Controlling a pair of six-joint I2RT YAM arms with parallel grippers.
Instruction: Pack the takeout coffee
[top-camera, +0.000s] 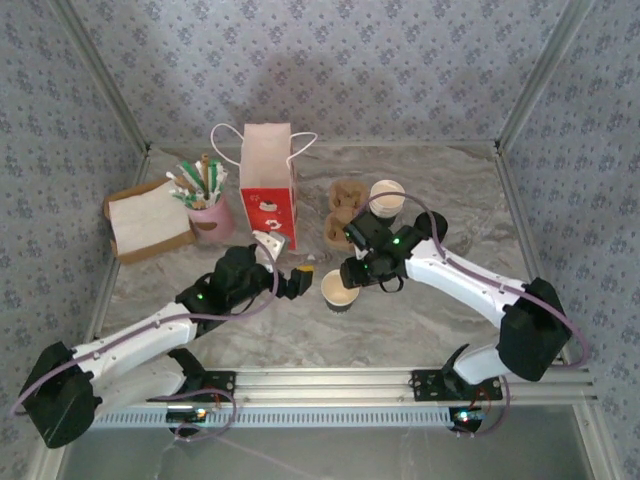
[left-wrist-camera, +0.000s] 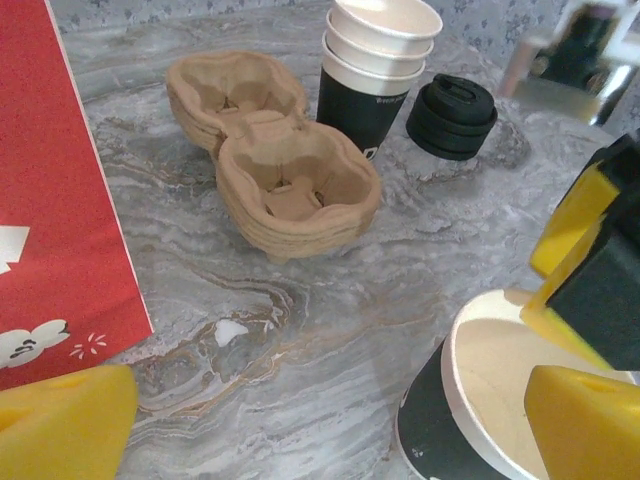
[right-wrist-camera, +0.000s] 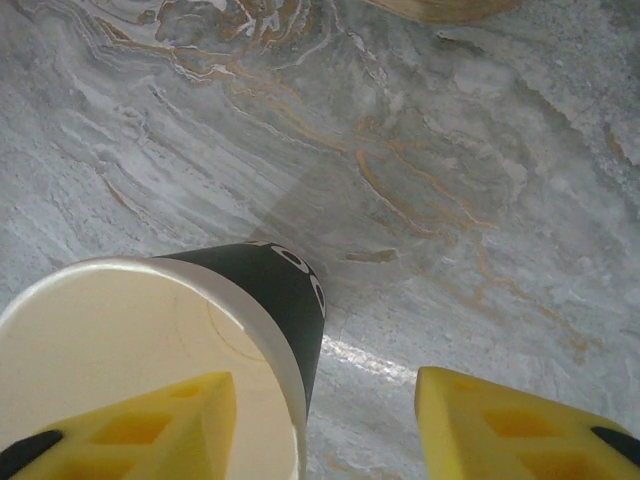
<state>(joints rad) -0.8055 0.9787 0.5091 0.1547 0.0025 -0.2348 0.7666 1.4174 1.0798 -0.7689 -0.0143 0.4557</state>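
The takeout coffee cup (top-camera: 340, 291), black with a white rim and no lid, stands upright on the marble table. In the right wrist view the cup (right-wrist-camera: 262, 290) sits at lower left. My right gripper (right-wrist-camera: 330, 430) is open and straddles its wall, with one yellow finger (right-wrist-camera: 150, 425) over the cup's mouth and the other finger apart from it outside. From above, the right gripper (top-camera: 352, 272) hovers at the cup's far edge. My left gripper (top-camera: 300, 280) stands open just left of the cup (left-wrist-camera: 470, 400), holding nothing. A stack of black lids (left-wrist-camera: 452, 115) lies behind.
A tall red paper bag (top-camera: 268, 190) stands at the back centre. Brown cup carriers (left-wrist-camera: 280, 170) and a stack of cups (left-wrist-camera: 375, 70) sit right of it. A pink cup of stirrers (top-camera: 208, 215) and a napkin box (top-camera: 150, 222) are at back left.
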